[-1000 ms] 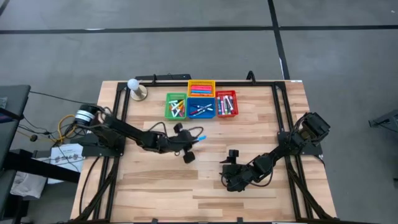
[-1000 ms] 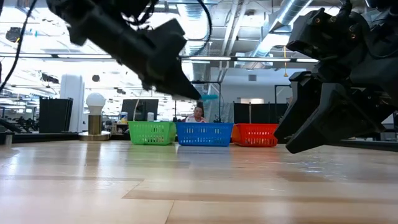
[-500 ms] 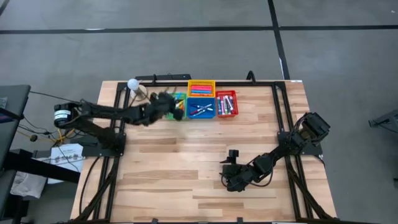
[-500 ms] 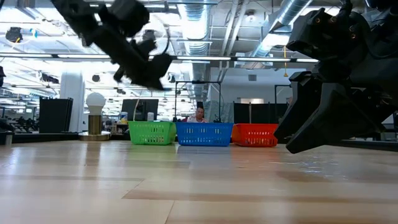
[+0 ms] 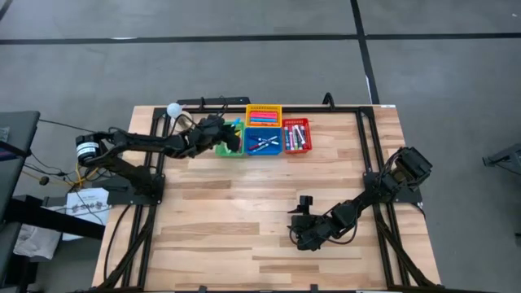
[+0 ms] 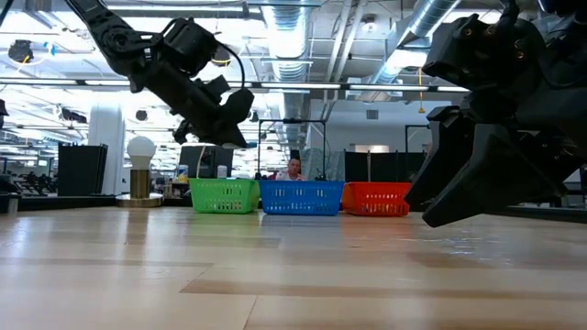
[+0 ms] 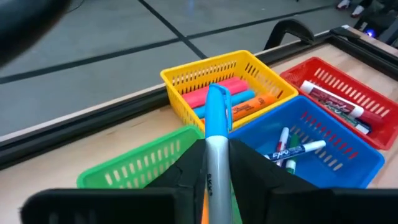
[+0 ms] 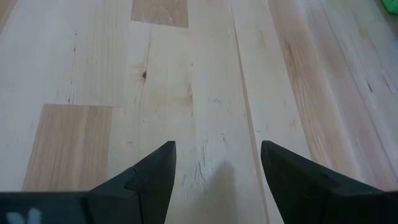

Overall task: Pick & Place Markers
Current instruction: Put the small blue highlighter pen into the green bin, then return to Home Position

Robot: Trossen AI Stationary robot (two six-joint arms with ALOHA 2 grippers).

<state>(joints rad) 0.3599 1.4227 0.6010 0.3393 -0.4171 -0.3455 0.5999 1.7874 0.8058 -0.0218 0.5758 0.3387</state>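
Holding one blue-capped marker [image 7: 216, 144]: left fingers [image 7: 249, 175], over four baskets [image 7: 314, 121].

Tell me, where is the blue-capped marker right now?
The blue-capped marker sits between the left end effector's fingers, held above the green basket, beside the yellow and blue ones.

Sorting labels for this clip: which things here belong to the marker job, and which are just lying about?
Job:
- blue-capped marker in the left tool
- markers already in the baskets
- right tool, open, waiting over bare table

Lying about:
- white globe lamp
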